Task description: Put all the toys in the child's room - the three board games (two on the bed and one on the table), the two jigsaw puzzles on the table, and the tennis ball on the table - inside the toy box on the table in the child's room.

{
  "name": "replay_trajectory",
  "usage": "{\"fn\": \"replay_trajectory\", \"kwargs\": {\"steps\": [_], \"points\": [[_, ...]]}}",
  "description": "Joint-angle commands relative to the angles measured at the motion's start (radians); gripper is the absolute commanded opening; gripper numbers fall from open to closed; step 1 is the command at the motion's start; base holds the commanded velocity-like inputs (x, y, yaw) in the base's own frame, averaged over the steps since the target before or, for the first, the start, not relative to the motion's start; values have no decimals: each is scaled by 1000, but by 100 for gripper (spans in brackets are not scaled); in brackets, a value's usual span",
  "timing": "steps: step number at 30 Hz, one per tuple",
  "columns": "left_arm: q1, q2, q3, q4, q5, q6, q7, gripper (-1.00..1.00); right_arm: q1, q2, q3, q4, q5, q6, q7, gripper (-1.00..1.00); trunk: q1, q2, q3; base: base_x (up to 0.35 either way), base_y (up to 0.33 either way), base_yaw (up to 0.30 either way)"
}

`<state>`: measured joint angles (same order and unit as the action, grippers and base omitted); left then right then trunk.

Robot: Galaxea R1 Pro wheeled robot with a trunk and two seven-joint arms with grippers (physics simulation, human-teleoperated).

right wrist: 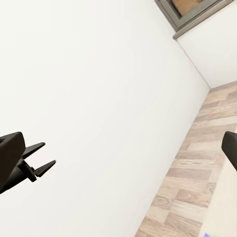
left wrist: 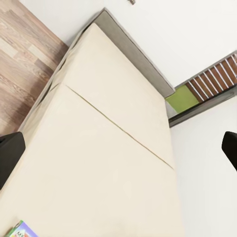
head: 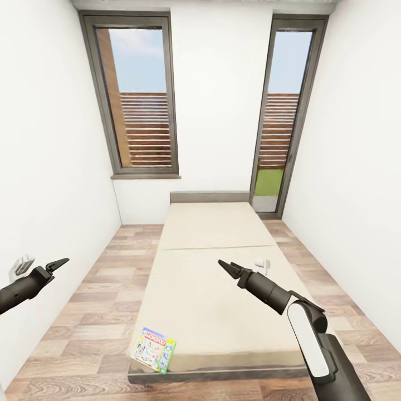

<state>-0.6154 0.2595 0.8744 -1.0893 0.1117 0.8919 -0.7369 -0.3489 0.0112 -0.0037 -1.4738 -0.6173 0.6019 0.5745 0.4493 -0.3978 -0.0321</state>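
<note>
- Straight ahead, the child's room has white walls, a wood-plank floor and two tall dark-framed windows in the far wall, the right one narrower and reaching down to the floor.
- Lengthwise down the middle stands the bed, its beige mattress running from the short grey headboard at the far wall to the dark grey frame edge at the near end; a seam crosses the mattress partway along.
- At the right, the right arm reaches over the bed, dark with a white panel, and its right hand hangs above the mattress with its two pointed fingers wide apart and nothing between them.
- At the left, the left hand is held over the floor beside the left wall, fingers likewise wide apart and empty.
- On the near left corner of the bed lies the Monopoly board game, a flat white-topped, green-edged box, slightly turned and right at the mattress edge; its corner also peeks into the left wrist view.
- Beyond the right hand, a small white piece shows against the mattress; it is part of the right arm's wrist.
</note>
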Motion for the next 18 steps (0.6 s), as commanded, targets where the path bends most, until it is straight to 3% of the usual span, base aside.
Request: {"fn": "replay_trajectory", "kwargs": {"steps": [1, 18], "points": [[-1, 0, 2, 0, 5, 7, 0, 100, -1, 1, -1, 0, -7, 7, -1, 100, 1, -2, -1, 0, 0, 0], [-1, 0, 2, 0, 5, 6, 1, 100, -1, 1, -1, 0, -5, 6, -1, 100, 1, -2, 12, 0, 0, 0]]}}
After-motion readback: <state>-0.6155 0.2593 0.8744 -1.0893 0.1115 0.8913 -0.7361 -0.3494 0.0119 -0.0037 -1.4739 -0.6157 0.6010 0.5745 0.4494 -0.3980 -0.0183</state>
